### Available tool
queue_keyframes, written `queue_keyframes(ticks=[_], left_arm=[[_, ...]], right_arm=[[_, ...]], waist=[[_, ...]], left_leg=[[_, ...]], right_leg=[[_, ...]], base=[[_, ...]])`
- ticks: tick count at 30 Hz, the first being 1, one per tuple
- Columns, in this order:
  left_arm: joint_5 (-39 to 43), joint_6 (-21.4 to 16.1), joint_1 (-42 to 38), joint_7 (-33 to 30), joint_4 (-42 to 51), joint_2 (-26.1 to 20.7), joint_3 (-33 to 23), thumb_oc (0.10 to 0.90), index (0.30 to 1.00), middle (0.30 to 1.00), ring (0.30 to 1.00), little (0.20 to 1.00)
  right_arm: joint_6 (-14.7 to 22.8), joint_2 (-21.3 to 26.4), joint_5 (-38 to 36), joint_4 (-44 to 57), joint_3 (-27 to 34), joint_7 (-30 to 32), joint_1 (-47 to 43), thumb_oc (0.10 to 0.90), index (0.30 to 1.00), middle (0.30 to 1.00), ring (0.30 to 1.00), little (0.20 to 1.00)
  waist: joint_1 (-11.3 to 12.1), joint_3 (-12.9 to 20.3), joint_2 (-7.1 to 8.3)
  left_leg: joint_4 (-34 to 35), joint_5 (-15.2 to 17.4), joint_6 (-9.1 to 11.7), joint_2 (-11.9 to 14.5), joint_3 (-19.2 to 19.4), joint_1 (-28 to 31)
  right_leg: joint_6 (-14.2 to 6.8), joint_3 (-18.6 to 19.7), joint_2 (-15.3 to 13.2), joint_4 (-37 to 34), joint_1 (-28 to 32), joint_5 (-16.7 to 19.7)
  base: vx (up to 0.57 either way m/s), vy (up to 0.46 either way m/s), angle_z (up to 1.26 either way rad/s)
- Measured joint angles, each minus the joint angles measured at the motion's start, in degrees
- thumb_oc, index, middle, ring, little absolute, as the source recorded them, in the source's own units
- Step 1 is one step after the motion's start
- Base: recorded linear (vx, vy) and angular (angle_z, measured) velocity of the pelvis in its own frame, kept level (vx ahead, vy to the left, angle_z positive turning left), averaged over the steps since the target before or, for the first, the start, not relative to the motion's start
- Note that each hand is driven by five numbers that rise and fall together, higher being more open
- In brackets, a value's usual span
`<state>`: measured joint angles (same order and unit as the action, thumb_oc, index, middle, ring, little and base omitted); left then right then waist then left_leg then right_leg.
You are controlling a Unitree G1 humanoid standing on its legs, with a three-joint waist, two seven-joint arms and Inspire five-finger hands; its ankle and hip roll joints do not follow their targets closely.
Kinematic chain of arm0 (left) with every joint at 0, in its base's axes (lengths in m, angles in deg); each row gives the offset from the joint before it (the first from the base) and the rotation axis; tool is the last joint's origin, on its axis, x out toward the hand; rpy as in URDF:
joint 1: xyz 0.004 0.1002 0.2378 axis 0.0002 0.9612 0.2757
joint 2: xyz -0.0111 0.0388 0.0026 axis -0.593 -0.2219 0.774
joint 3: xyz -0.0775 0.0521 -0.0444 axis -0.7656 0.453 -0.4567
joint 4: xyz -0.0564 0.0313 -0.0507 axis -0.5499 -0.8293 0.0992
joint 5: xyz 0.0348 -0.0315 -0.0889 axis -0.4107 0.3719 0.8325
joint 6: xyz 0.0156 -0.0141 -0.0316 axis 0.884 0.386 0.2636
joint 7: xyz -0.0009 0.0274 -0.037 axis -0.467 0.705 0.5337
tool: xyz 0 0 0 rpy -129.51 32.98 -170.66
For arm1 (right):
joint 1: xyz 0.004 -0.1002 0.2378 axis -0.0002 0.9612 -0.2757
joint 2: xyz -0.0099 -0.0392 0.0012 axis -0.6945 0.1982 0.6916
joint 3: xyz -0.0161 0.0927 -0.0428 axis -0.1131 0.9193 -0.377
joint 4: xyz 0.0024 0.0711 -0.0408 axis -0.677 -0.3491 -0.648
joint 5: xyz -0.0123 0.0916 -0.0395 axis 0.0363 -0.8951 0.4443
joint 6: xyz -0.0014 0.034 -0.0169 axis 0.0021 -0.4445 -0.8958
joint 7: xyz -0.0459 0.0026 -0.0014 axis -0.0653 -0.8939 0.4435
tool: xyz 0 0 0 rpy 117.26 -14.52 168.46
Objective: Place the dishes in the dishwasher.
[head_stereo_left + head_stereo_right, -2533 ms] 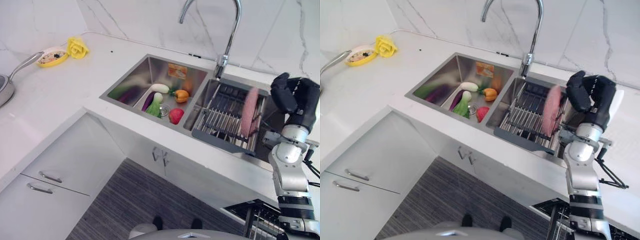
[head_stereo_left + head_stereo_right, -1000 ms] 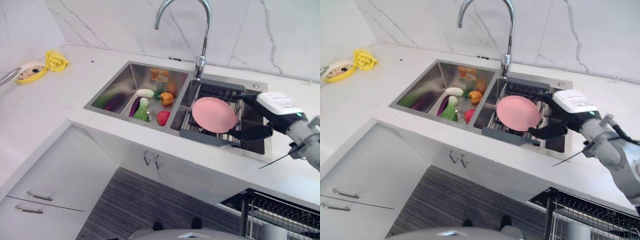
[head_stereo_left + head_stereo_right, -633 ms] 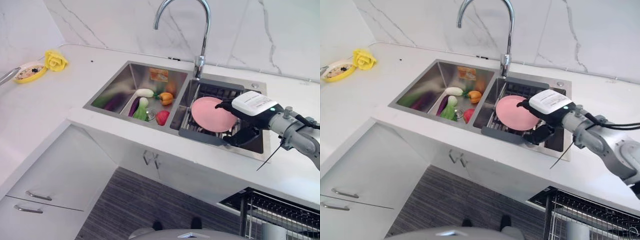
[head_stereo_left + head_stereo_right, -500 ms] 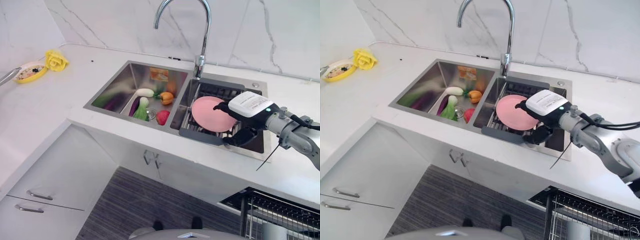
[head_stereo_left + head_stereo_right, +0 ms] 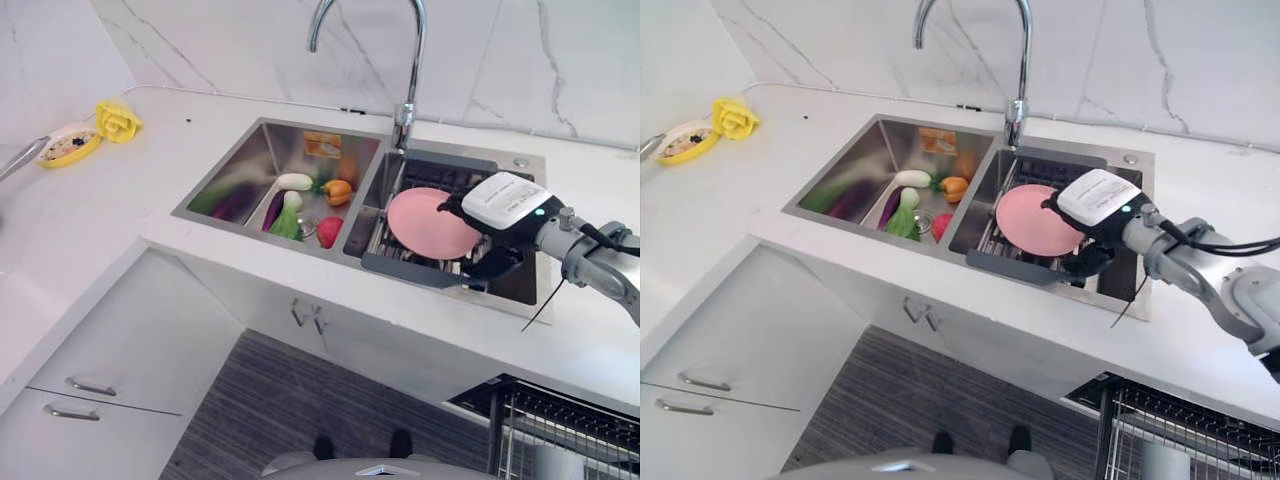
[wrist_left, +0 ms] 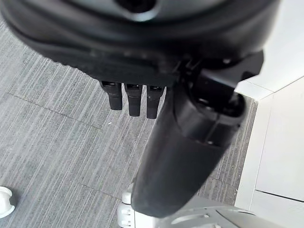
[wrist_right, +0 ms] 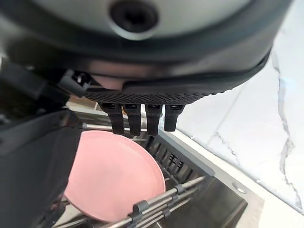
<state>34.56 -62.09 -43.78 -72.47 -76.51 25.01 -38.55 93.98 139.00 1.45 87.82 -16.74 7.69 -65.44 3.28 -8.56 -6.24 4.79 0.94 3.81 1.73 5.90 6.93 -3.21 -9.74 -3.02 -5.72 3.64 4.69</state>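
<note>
You had the right hand [image 5: 495,215] over the sink's [image 5: 262,160] right basin, fingers and thumb spread open at the edge of the pink plate [image 5: 430,223], which leaned in the drying rack [image 5: 415,268] there. The left hand [image 6: 142,102] hung relaxed above the floor [image 6: 42,142].

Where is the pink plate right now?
The pink plate leans in the dish rack in the right half of the sink, below the tap, with the right hand at its right edge.
</note>
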Motion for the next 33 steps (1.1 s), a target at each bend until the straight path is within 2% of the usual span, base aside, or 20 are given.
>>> queue_keyframes(ticks=[6,12,18,21,24,28,33], left_arm=[[0.06,0.00,0.03,-0.06,0.03,0.44,0.04,0.800,0.900,0.900,0.900,0.900],[0.17,-0.04,-0.17,-0.13,0.14,0.46,0.12,0.800,0.900,0.900,0.900,0.900],[0.20,-0.02,-0.16,-0.16,0.14,0.46,0.15,0.800,0.900,0.900,0.900,0.900],[0.22,-0.09,-0.04,-0.23,0.16,0.46,0.18,0.800,0.900,0.900,0.900,0.900],[0.25,-0.14,-0.25,-0.21,0.37,0.42,0.19,0.800,0.900,0.900,0.900,0.900],[0.57,-0.06,-0.21,-0.27,0.56,0.29,0.17,0.800,0.900,0.900,0.900,0.900],[1.28,0.04,-0.22,-0.59,0.37,0.16,0.18,0.800,0.900,0.900,0.900,0.900]], right_arm=[[-1.01,-0.02,0.94,-3.50,-0.33,0.84,-0.12,0.800,0.900,0.900,0.900,0.900],[-1.04,-0.08,0.98,-4.35,-0.38,1.19,-0.13,0.800,0.900,0.900,0.900,0.900],[-1.88,-2.18,1.14,-4.70,-0.72,1.24,-0.14,0.800,0.900,0.900,0.900,0.900],[-2.22,-3.08,1.13,-5.32,-3.83,1.33,-2.80,0.800,0.900,0.900,0.900,0.900],[-2.31,-5.32,1.18,-8.78,-6.87,1.47,-5.31,0.800,0.900,0.900,0.900,0.900],[-2.60,-8.43,2.86,-13.10,-7.92,1.58,-5.38,0.800,0.900,0.900,0.900,0.900],[-3.77,-10.81,5.45,-15.49,-8.29,3.31,-5.88,0.800,0.900,0.900,0.900,0.900]], waist=[[0.05,-0.14,-1.54],[0.91,-0.23,-1.53],[1.09,-0.58,-1.01],[1.34,-0.81,-0.62],[1.74,-0.93,-0.29],[2.85,-1.14,0.53],[2.97,-1.13,0.97]], left_leg=[[-0.38,-0.02,-0.01,-0.15,-0.32,-1.00],[-0.78,-0.01,0.00,-0.20,-0.45,-1.35],[-0.68,0.00,0.01,-0.21,-0.61,-1.40],[-0.73,-0.03,0.00,-0.20,-0.69,-1.29],[-0.81,-0.05,-0.01,-0.20,-0.71,-1.26],[-0.87,-0.05,-0.02,-0.21,-0.93,-1.35],[-1.03,-0.05,-0.02,-0.23,-1.46,-1.46]], right_leg=[[0.17,-0.66,-0.23,0.04,-0.59,0.14],[0.19,-0.90,-0.28,-0.01,-0.58,0.09],[0.18,-1.03,-0.28,0.05,-0.58,0.12],[0.51,-1.17,-0.27,0.08,-0.47,0.43],[0.54,-1.26,-0.27,0.09,-0.39,0.45],[0.53,-1.44,-0.29,0.09,-0.35,0.45],[0.54,-1.76,-0.33,0.08,-0.23,0.46]], base=[[0.00,-0.006,0.03],[0.00,-0.007,0.02],[0.00,0.000,0.00],[0.00,0.000,0.00],[0.00,0.000,0.00],[0.00,0.003,0.02],[0.00,0.004,0.03]])
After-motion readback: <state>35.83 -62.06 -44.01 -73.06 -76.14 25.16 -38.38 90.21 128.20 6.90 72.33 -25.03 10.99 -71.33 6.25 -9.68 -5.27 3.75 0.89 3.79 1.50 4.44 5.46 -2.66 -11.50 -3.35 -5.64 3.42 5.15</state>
